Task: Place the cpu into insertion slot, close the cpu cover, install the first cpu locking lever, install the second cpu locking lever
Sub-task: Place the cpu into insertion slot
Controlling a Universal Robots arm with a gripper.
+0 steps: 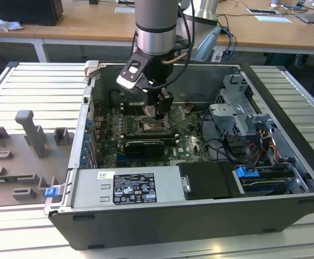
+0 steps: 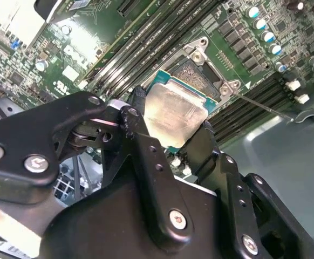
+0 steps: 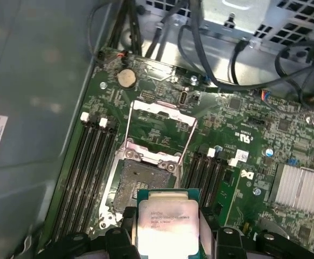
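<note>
Light wooden desks (image 1: pixel 92 24) stand behind a ribbed pale metal worktable (image 1: pixel 33 91) under even indoor light.

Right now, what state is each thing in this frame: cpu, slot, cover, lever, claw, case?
cpu: gripped at two opposite edges, held just off the slot, not seated.
insertion slot: uncovered, empty.
cpu cover: swung open, back from the slot.
locking lever: appears released, pointing away from the slot.
claw: shut on the cpu.
computer case: side panel off, board exposed.

Exterior view above case (image 1: pixel 211 216); wrist views close, sharing insertion slot (image 3: pixel 138 181) (image 2: pixel 193 70)
</note>
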